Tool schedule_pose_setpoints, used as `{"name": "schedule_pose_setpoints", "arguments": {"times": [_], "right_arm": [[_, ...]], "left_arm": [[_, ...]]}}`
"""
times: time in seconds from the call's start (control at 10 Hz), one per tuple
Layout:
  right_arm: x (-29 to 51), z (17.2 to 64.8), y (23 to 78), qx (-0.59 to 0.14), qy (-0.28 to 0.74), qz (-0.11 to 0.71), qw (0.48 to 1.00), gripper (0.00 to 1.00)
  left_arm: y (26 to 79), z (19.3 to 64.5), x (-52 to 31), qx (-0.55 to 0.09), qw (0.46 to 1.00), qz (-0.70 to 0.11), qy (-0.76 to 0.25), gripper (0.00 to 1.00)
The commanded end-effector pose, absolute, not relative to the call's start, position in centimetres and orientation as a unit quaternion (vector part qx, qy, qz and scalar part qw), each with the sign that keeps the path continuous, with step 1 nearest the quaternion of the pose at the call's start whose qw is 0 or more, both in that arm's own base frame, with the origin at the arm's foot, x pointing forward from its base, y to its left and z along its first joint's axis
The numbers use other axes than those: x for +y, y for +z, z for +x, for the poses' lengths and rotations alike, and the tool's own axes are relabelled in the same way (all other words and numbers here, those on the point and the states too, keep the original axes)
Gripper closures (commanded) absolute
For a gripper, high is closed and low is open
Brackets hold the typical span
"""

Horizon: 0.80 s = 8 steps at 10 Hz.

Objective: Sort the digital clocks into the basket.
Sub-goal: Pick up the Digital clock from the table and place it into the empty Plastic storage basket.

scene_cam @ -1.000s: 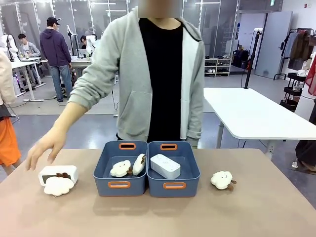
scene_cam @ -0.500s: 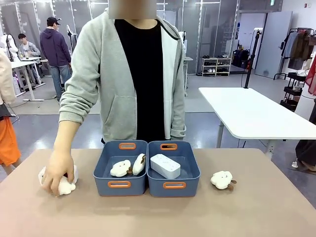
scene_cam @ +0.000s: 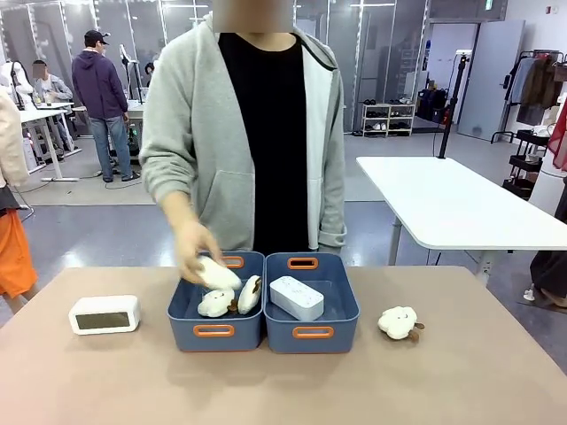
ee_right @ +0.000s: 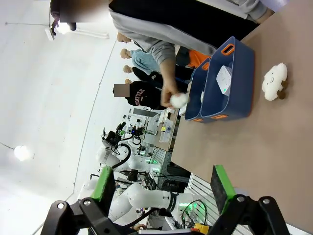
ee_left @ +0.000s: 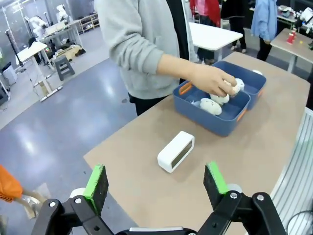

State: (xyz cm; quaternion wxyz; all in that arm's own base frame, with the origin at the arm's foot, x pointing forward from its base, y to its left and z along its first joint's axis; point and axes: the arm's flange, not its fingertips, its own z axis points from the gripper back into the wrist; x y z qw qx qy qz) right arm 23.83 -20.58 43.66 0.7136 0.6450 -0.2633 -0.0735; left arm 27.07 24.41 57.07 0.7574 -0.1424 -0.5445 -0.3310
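one clock (scene_cam: pixel 297 297) in right bin (scene_cam: pixel 344 333), two plushes (scene_cam: pixel 216 304) in left bin (scene_cam: pixel 181 331); end effectors (ee_left: pixel 155 179) (ee_right: pixel 163 183) apart

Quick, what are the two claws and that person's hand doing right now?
Left claw: open, holding nothing.
Right claw: open, holding nothing.
Person's hand: holding a white plush toy over a blue bin.

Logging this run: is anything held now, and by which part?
The person's hand holds a fluffy white cloud-shaped plush toy by one end, over the left blue plastic bin. The robot's left hand and right hand are open, empty.
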Motion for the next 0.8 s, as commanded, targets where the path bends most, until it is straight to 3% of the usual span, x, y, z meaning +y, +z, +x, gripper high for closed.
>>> {"name": "schedule_pose_setpoints", "arguments": {"times": [0.0,0.5,0.7], "right_arm": [[-20.6,23.8,44.0,-0.263,-0.075,0.647,0.712,0.00],[-20.6,23.8,44.0,-0.263,-0.075,0.647,0.712,0.00],[-20.6,23.8,44.0,-0.263,-0.075,0.647,0.712,0.00]], "left_arm": [[56.7,28.6,22.9,-0.510,0.763,-0.138,-0.372,0.00],[50.1,42.7,4.3,-0.241,0.746,-0.018,-0.620,0.00],[48.9,45.6,0.4,-0.185,0.730,0.025,-0.657,0.00]]}}
